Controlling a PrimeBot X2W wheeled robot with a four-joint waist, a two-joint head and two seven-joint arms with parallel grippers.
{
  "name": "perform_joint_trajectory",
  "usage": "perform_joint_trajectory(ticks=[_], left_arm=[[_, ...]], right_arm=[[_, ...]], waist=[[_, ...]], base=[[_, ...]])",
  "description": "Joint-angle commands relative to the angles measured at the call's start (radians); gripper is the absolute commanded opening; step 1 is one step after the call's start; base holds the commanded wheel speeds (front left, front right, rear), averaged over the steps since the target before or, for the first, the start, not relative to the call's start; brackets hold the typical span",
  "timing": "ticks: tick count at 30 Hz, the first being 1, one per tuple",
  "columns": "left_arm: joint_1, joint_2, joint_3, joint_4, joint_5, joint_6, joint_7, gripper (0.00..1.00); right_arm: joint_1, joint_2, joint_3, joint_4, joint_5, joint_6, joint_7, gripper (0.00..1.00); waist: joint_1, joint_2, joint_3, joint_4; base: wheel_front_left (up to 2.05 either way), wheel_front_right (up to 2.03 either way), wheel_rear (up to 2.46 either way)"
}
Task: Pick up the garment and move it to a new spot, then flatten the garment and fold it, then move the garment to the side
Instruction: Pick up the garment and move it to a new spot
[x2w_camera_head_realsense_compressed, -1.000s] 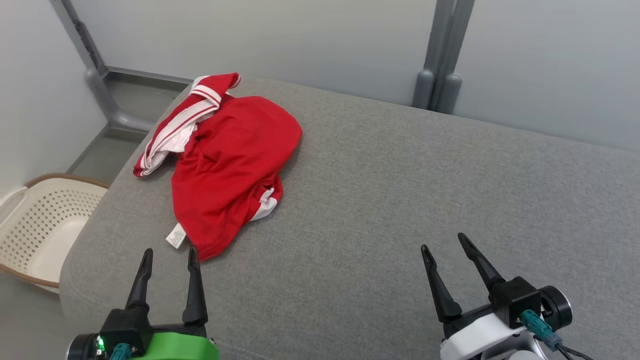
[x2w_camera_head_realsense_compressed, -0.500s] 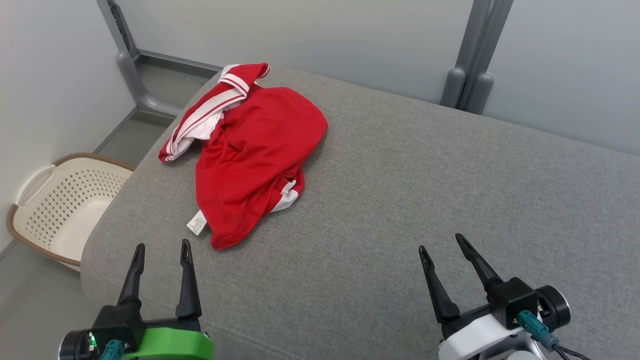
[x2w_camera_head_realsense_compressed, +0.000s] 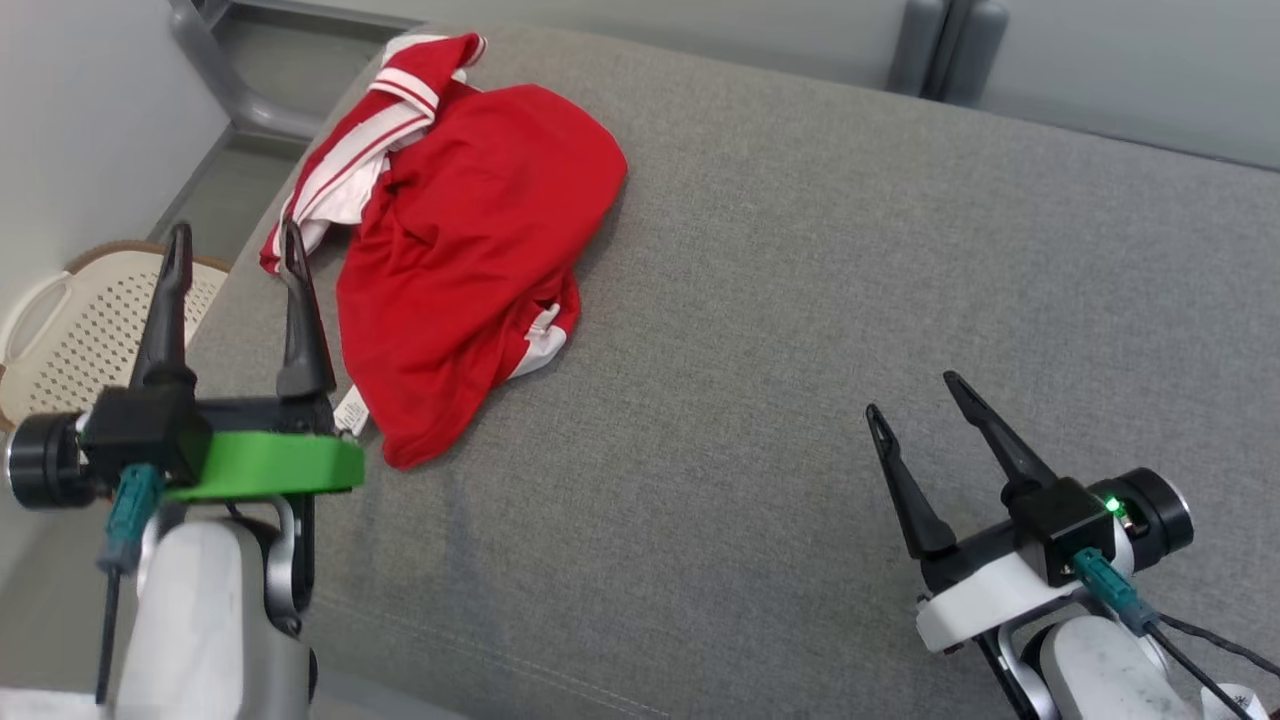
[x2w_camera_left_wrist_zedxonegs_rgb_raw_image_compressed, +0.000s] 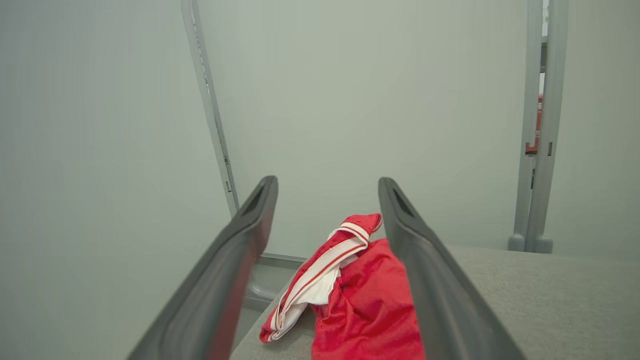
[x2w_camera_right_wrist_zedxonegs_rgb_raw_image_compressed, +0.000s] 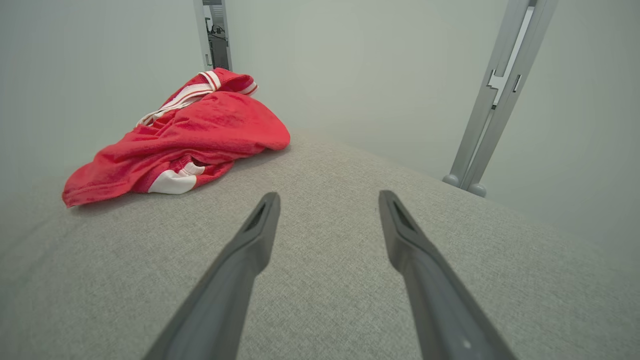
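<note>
The garment (x2w_camera_head_realsense_compressed: 470, 240) lies bunched on the far left part of the padded surface (x2w_camera_head_realsense_compressed: 850, 250), close to its left edge. My left gripper (x2w_camera_head_realsense_compressed: 236, 232) stands just left of the garment, above that edge, and the laundry basket (x2w_camera_head_realsense_compressed: 60, 320) sits on the floor further left. My right gripper (x2w_camera_head_realsense_compressed: 912, 394) hangs over the near right of the surface, well apart from the garment. Behind the surface one frame post (x2w_camera_head_realsense_compressed: 945, 45) stands far right, another (x2w_camera_head_realsense_compressed: 215, 85) far left

The head camera looked down on the crumpled red-and-white garment (x2w_camera_head_realsense_compressed: 470, 250); both wrist cameras faced it low, left nearer.
</note>
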Motion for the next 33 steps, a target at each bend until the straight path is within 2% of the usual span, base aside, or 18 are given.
perform_joint_trajectory(ticks=[1, 9, 17, 26, 33], left_arm=[[-0.071, 0.014, 0.011, 0.043, 0.000, -0.011, 0.001, 1.00], [-0.469, 0.079, 0.015, 0.383, -0.034, -0.070, 0.012, 1.00], [-0.773, 0.134, -0.027, 0.707, -0.043, -0.092, 0.118, 1.00], [-0.955, 0.231, -0.013, 0.969, -0.048, -0.061, 0.246, 1.00], [-1.005, 0.248, -0.008, 1.083, -0.095, -0.094, 0.341, 1.00]], right_arm=[[-0.026, -0.024, 0.002, -0.011, -0.006, -0.001, -0.003, 1.00], [-0.103, -0.127, -0.024, -0.055, -0.026, -0.001, -0.003, 1.00], [-0.137, -0.170, -0.066, -0.101, -0.046, -0.001, -0.003, 1.00], [-0.153, -0.176, -0.060, -0.111, -0.034, -0.001, 0.003, 1.00], [-0.144, -0.173, -0.070, -0.108, -0.029, -0.002, 0.008, 1.00]], waist=[[0.0000, 0.0000, 0.128, -0.027], [0.0000, 0.0000, 0.320, -0.059], [0.0000, 0.0000, 0.445, -0.100], [0.0000, 0.0000, 0.530, -0.165], [0.0000, 0.0000, 0.562, -0.188]], base=[[0.00, 0.00, 0.00], [0.00, 0.00, 0.00], [0.00, 0.00, 0.00], [0.00, 0.00, 0.00], [0.00, 0.00, 0.00]])
